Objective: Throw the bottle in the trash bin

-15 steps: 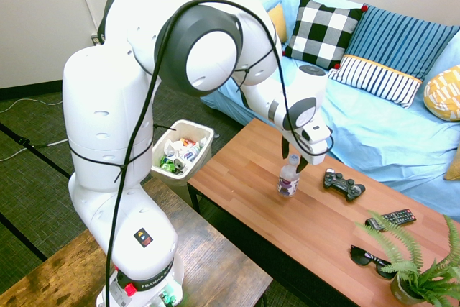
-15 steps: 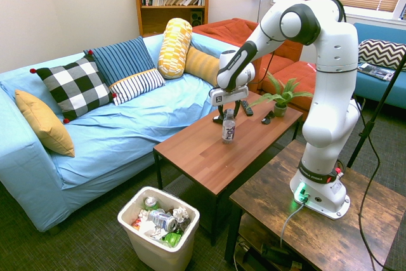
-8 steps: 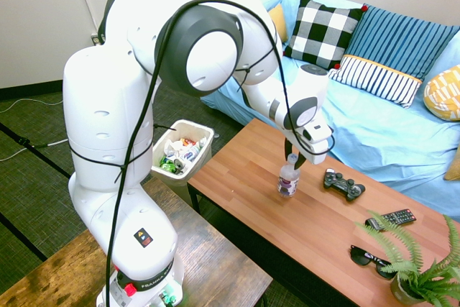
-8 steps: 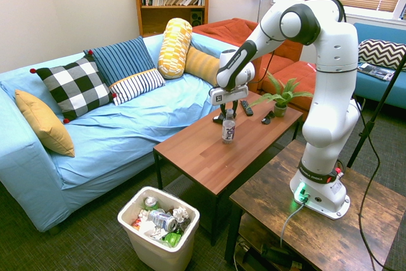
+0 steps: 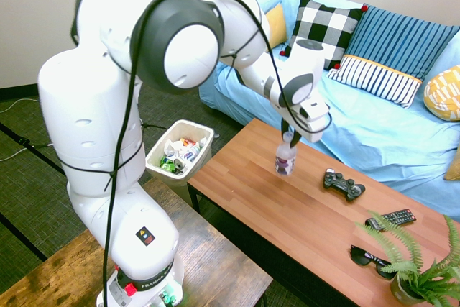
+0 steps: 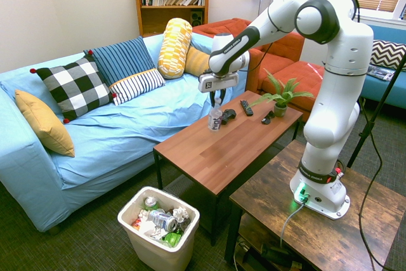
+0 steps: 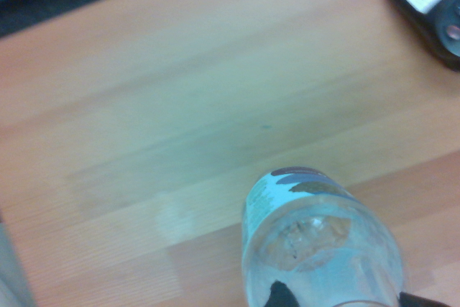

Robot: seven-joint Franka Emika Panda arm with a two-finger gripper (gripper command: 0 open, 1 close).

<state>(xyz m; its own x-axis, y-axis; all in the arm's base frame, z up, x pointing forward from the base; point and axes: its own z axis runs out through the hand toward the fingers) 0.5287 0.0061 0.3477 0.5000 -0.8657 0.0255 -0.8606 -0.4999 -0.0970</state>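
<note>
Tool [image 5: 289, 136] was clamped on the neck of the bottle [image 5: 285, 160], pointing straight down, with the bottle hanging upright in the air above the counter [image 5: 309, 213], its base clear of the wood. Fingers were mostly masked by the white wrist housing in the first exterior view; in the second exterior view the tool [image 6: 217, 103] showed only as dark slivers at the bottle [image 6: 216, 119] top, and the cap could not be made out.

Bottle was small, clear plastic, with a dark label band around the middle; print on the label was too small to read. In the wrist view the bottle [image 7: 320, 249] filled the lower right, blurred, seen from above, its lower part cut off by the frame edge.

Counter was a low rectangular top of reddish-brown wood planks with visible grain. Trash bin [image 6: 158, 226] stood on the dark carpet beside the counter's end, well apart from the bottle: white plastic, rectangular with rounded corners and a flared rim, holding crumpled wrappers and a can. In the first exterior view the trash bin [image 5: 181, 154] was partly hidden behind the arm.

Further along the counter lay a black game controller [image 5: 343, 183], a remote [image 5: 389, 218], sunglasses [image 5: 369, 257] and a potted fern [image 5: 417, 264], the pot cut off at the frame edge.
</note>
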